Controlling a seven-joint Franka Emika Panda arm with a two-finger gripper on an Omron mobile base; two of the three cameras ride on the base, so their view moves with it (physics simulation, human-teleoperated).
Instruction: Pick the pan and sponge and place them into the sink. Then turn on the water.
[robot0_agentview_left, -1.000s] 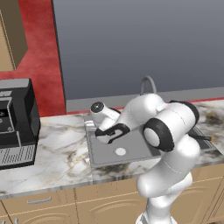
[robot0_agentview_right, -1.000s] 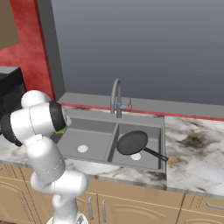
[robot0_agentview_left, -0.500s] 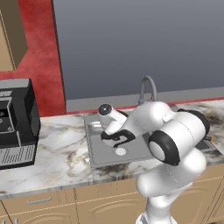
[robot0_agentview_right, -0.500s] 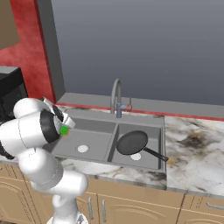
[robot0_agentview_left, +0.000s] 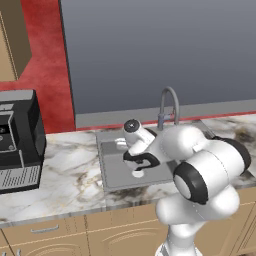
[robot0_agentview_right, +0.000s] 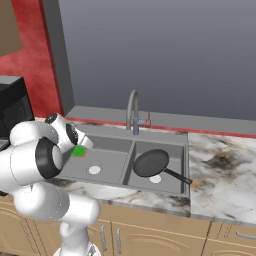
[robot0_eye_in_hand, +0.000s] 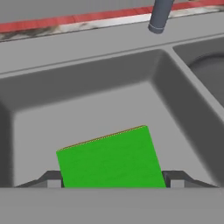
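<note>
The fingers (robot0_eye_in_hand: 112, 183) grip the sponge (robot0_eye_in_hand: 111, 158) directly above the sink's (robot0_eye_in_hand: 109, 96) left basin floor.

Kitchen: marble counter (robot0_agentview_left: 70, 175), sink (robot0_agentview_right: 125, 136), faucet (robot0_agentview_right: 133, 110), wooden cabinets (robot0_agentview_right: 165, 232).

No text, label, brand, number or sign can be read on anything here.

Base views flank arm, both looking down at sink (robot0_agentview_left: 107, 167) (shared); hand view close over left basin.
</note>
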